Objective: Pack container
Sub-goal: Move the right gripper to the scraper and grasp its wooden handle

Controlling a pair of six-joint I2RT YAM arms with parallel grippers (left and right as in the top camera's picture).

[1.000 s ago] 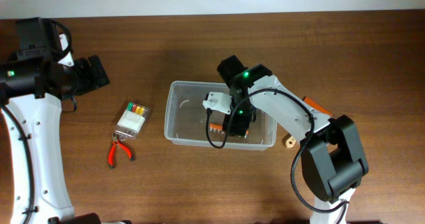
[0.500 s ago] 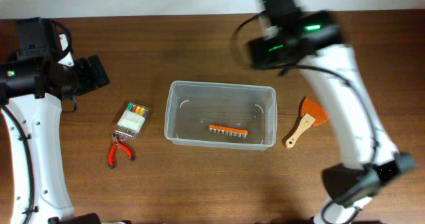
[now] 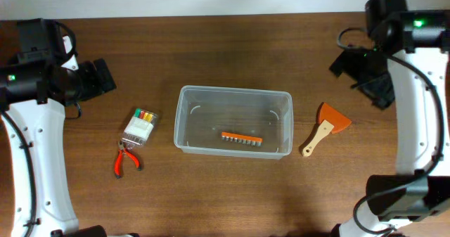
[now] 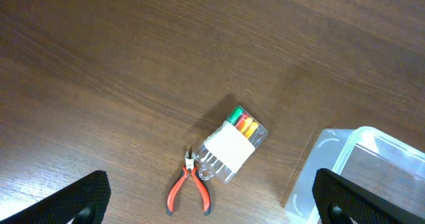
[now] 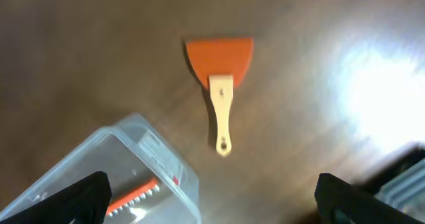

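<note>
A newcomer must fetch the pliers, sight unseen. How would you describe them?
Find the big clear container in the middle of the table. To its left in the overhead view lies a small marker pack, and the pliers sit just below that. Their red handles set them apart.

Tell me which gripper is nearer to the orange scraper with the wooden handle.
Right. The right gripper hovers close by the scraper, up and rightward of it in the overhead view. The left gripper is far off, on the other side of the container.
</note>
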